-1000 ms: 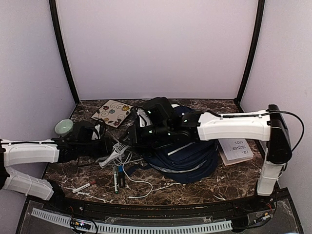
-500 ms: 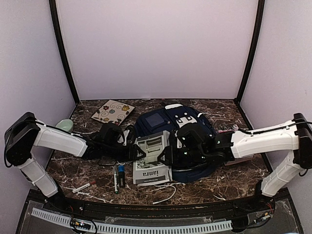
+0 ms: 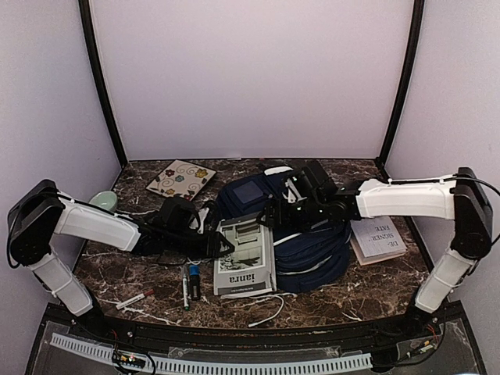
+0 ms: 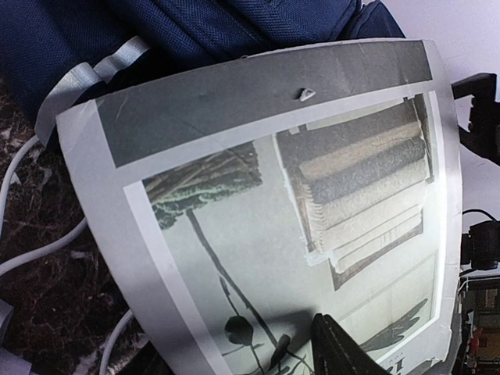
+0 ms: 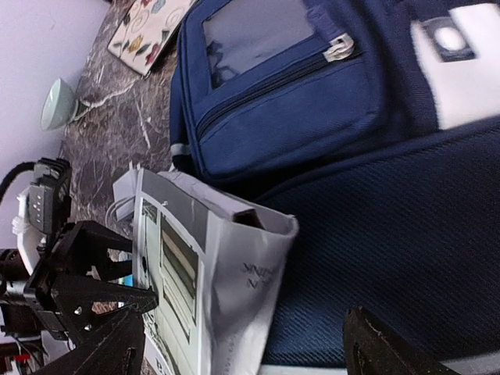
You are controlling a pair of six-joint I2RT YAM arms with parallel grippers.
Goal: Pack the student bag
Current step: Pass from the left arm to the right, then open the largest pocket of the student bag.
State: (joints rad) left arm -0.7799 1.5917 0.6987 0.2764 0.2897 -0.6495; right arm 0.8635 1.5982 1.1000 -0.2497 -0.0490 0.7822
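The student bag (image 3: pixel 308 242) lies flat mid-table, navy with white stripes, its windowed front pocket (image 5: pixel 266 86) facing up. A grey-and-white magazine (image 3: pixel 244 262) rests against the bag's left side, its cover bowed in the left wrist view (image 4: pixel 258 195). My left gripper (image 3: pixel 221 244) is part open at the magazine's left edge; one dark finger (image 4: pixel 340 351) presses on the cover and the other is hidden beneath. My right gripper (image 3: pixel 275 215) hovers over the bag by the magazine's top edge. Its jaws (image 5: pixel 242 348) stand wide apart and hold nothing.
A floral notebook (image 3: pixel 180 180) and a pale green bowl (image 3: pixel 102 203) sit at the back left. A white booklet (image 3: pixel 377 238) lies right of the bag. Pens (image 3: pixel 187 283), a red-tipped marker (image 3: pixel 134 298) and a white cable (image 3: pixel 266 311) lie near the front edge.
My right gripper has opened wide and drawn back from the magazine's right side to above the bag. The left gripper stays part open at the magazine.
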